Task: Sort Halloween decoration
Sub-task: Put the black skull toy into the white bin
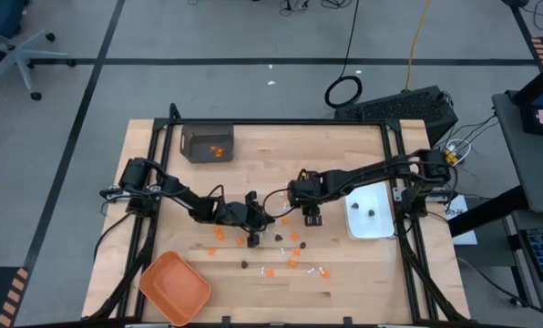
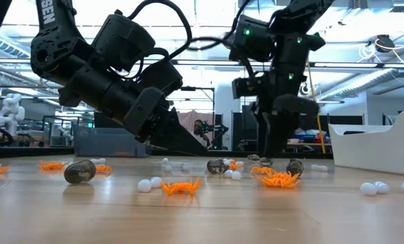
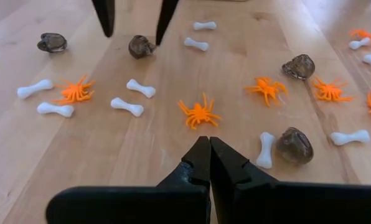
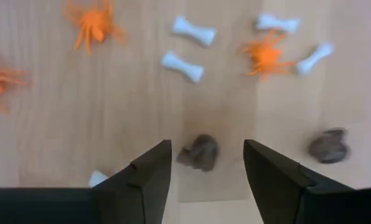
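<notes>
While two dark pieces point(image 1: 373, 211) lie in the white rectangular dish point(image 1: 355, 226) at centre right, the right tool point(image 4: 207, 163) straddles a dark brown lump point(image 4: 201, 152), released; the left tool point(image 3: 209, 151) is clenched empty; most pieces remain.

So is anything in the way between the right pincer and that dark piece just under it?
Nothing visible. The right pincer is open, with the dark piece lying on bare wood between its fingers; the nearest white bones lie well clear.

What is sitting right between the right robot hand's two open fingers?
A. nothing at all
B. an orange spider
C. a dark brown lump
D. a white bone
C: in the right wrist view, the right gripper has its fingers spread apart, and a dark brown lump lies on the wooden table in the gap between them; the orange spiders and white bones lie farther off.
</notes>
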Available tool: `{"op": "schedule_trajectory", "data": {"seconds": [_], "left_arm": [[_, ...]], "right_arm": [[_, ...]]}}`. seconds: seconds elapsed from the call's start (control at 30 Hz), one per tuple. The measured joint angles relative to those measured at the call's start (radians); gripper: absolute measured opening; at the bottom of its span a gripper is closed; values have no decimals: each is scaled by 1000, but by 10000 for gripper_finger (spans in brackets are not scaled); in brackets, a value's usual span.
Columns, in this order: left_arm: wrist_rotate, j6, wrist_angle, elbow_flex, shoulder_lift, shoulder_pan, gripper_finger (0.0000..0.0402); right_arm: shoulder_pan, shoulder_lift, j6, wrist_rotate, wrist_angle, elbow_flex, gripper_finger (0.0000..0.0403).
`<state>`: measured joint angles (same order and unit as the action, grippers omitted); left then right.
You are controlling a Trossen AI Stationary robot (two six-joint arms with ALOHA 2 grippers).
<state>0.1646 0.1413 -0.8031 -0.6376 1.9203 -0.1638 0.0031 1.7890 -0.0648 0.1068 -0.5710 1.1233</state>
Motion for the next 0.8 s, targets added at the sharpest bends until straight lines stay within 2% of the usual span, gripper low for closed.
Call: {"op": "schedule_trajectory", "data": {"seconds": [0.37,0.8], "left_arm": [[0,2,1,0,0,0,0],[0,2,1,0,0,0,0]], "right_arm": [[-3,47,22,-8,-6,2,180],[-7,48,26,-17,-12,2,89]]}}
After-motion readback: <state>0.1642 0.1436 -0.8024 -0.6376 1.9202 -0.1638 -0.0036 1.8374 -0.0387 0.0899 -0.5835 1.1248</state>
